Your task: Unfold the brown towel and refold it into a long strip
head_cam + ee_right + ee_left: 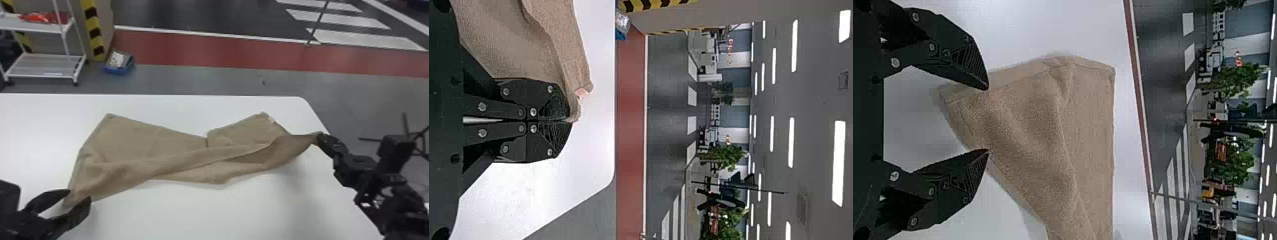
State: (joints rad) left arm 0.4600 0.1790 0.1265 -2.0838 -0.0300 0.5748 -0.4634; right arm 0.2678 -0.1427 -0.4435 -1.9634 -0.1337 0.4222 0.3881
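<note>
Your right end effector (318,138) pinches one end of the brown towel (143,137), which lies partly folded on the worktop (223,213); your left end effector (80,195) is spread around a near corner. Close the left well onto the cloth (a shallow bite could slip), then draw both gently apart to straighten the edge.

Large indoor hall (rather workshop-like): crosswalk stripes (354,37), hazard-striped pillar (94,24), ceiling strip lights (839,162), wheeled rack (38,28)
</note>
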